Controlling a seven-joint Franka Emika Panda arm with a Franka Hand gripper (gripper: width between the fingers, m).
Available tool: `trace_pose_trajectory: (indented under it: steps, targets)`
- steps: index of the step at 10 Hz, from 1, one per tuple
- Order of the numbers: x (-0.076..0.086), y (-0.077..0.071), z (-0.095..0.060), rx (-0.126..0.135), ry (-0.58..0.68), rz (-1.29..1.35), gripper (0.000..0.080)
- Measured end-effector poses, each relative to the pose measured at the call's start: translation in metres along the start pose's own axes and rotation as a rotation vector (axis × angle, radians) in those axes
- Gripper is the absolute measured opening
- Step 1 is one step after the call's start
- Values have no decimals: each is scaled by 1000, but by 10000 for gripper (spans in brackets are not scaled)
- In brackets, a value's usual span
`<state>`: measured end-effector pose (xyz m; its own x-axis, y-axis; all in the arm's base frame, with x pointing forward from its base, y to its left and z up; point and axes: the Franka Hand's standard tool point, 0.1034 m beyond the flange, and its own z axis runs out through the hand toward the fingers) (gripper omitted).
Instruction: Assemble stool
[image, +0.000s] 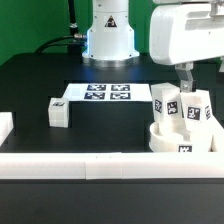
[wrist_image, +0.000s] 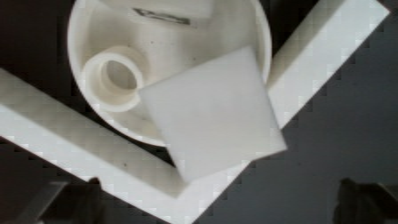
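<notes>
The round white seat (image: 183, 140) lies at the exterior view's right, against the front rail. Two tagged leg blocks (image: 164, 102) (image: 196, 108) stand upright on it. A third leg block (image: 58, 112) lies loose on the table at the left. My gripper (image: 185, 80) hangs just above the right one of the two standing legs, touching neither. In the wrist view the seat (wrist_image: 178, 35) shows with a round socket (wrist_image: 118, 78) and the flat face of one leg block (wrist_image: 214, 112). My gripper (wrist_image: 217, 200) is open and empty, its fingertips (wrist_image: 71, 197) far apart.
The marker board (image: 102, 93) lies flat in front of the robot base (image: 108, 35). A long white rail (image: 90, 163) runs along the front edge and a short one (image: 5, 127) at the left. The rail corner (wrist_image: 107, 150) shows beside the seat in the wrist view.
</notes>
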<state>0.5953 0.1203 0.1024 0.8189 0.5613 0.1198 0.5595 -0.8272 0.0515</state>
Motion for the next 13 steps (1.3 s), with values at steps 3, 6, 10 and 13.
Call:
trace_pose_trajectory:
  steps: [3,6,10,13]
  targets:
    - [-5,-9,6,29,-152,-82,649]
    - [-2,-4,9,16,-127,-106,649]
    - [-5,-5,21,0,-101,-148,649]
    - [-10,-4,29,4,-115,-162,649]
